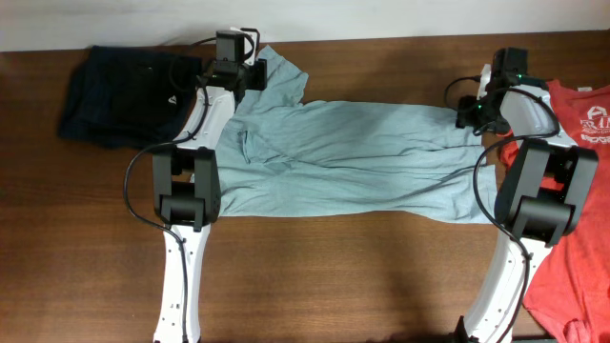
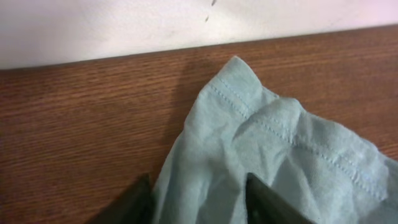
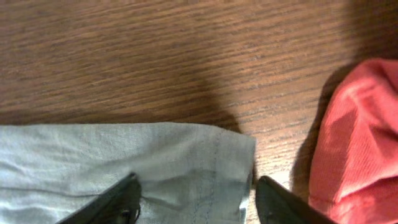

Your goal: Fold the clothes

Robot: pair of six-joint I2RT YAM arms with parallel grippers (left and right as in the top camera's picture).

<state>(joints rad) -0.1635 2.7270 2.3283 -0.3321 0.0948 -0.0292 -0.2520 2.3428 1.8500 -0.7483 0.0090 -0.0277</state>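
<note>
The clothes are a large pale blue-grey T-shirt (image 1: 353, 152) spread across the table's middle and a red T-shirt (image 1: 572, 191) with white print at the right edge. My left gripper (image 1: 243, 76) is at the far left sleeve. In the left wrist view the left gripper (image 2: 198, 199) is open, its dark fingers (image 2: 144, 198) straddling a bunched fold of the sleeve (image 2: 249, 143). My right gripper (image 1: 477, 110) is at the shirt's far right corner. In the right wrist view the right gripper (image 3: 196, 196) is open around the hemmed corner (image 3: 205, 155), with the red T-shirt (image 3: 354, 137) just beside the right finger.
A dark navy garment (image 1: 124, 95) lies folded at the back left of the wooden table (image 1: 334, 276). A white wall (image 2: 124, 25) runs right behind the table's far edge. Both arms' black and white links (image 1: 186, 191) overlap the shirt's ends.
</note>
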